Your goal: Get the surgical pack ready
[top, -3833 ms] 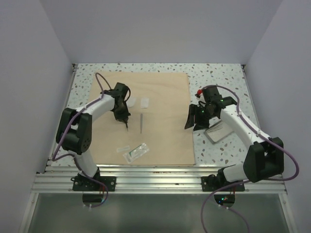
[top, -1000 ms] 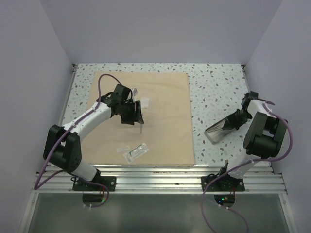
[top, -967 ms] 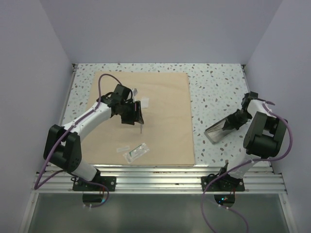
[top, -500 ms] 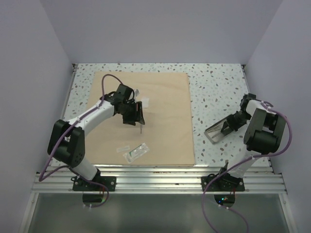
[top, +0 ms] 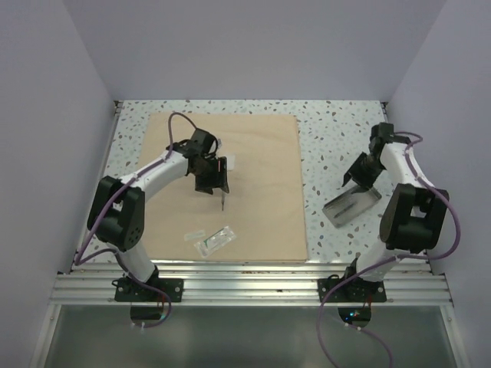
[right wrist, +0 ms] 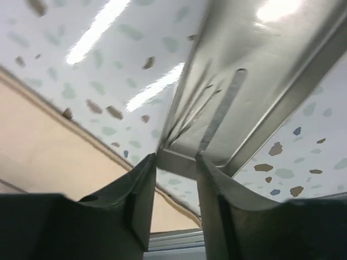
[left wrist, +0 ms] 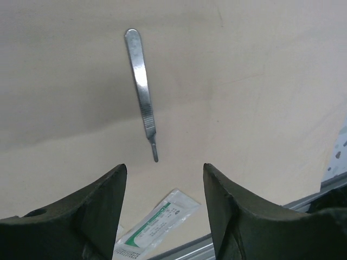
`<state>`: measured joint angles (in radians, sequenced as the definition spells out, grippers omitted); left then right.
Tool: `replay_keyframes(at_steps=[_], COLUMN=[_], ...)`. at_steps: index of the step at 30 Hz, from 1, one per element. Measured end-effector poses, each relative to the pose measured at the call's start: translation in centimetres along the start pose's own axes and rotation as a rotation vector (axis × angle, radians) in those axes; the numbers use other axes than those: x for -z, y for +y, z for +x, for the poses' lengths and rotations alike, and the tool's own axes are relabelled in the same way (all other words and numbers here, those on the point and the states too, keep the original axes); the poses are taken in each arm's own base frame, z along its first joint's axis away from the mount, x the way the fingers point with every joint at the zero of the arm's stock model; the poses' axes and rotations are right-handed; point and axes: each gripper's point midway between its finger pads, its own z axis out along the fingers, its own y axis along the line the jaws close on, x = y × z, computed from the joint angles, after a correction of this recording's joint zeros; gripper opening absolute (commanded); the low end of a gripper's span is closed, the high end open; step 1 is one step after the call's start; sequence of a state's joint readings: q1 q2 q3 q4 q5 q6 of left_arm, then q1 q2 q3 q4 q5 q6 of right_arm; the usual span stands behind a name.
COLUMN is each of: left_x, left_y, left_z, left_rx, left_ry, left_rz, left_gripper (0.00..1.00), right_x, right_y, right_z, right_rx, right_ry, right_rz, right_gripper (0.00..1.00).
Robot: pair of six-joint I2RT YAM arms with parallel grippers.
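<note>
A big tan square board lies on the speckled table. On it rests a metal scalpel handle (top: 222, 196) (left wrist: 142, 92). My left gripper (top: 212, 175) (left wrist: 165, 173) hovers open just above and behind the handle, with nothing between its fingers. A shiny metal tray (top: 351, 204) (right wrist: 255, 81) lies on the table right of the board. My right gripper (top: 355, 178) (right wrist: 176, 160) stands open at the tray's far end, its fingertips in the air above the tray's end wall. The board's edge (right wrist: 32, 135) shows to the left in the right wrist view.
A clear pouch with green print (top: 215, 239) (left wrist: 157, 225) and a smaller packet (top: 194, 235) lie near the board's front edge. A small white packet (top: 230, 162) lies by the left gripper. An aluminium rail (top: 245, 287) runs along the near edge; walls close in on three sides.
The right gripper is less open than before and is now above the tray; that arm swung toward the back. The left gripper has opened and is now over the handle.
</note>
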<state>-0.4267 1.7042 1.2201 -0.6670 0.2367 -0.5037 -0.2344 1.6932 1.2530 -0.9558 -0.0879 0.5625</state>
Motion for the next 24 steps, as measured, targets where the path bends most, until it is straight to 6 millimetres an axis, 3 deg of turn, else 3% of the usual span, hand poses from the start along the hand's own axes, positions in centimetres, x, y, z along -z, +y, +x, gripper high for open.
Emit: replay_keyframes(at_steps=[3,5,8,11,16,24], left_x=[-1.1,-1.8,-2.8,-4.0,-5.0,-6.4], left_y=[0.9,1.7,2.4,2.7,2.6,3.2], left_z=[-0.7,-1.3,-1.8,-2.4,-2.6,-2.1], left_rx=[0.002,-0.001,-0.01,-0.011,-0.013,-0.036], left_ry=[0.001,-0.001,-0.005,-0.015,-0.023,-0.007], left_rz=[-0.07,-0.128,-0.213,-0.274,-0.326,-0.409], left_gripper=[0.61,0.61,0.56,0.49,0.47,0.41], right_x=[2.7,4.1,5.0,4.7,3.4,3.8], right_y=[3.9,6.2,7.9,7.9,5.8,5.2], right_z=[1.2,2.9,5.9,7.6,9.2,9.8], right_rx=[0.187,0.306,0.44,0.503,0.547,0.565], right_ry=[-0.063,-0.084,-0.071,-0.036,0.025,0.019], right_rz=[-0.047,-0.085,-0.119,-0.126,-0.095,-0.111], right_gripper=[0.53,0.54,0.53,0.52,0.52,0.52])
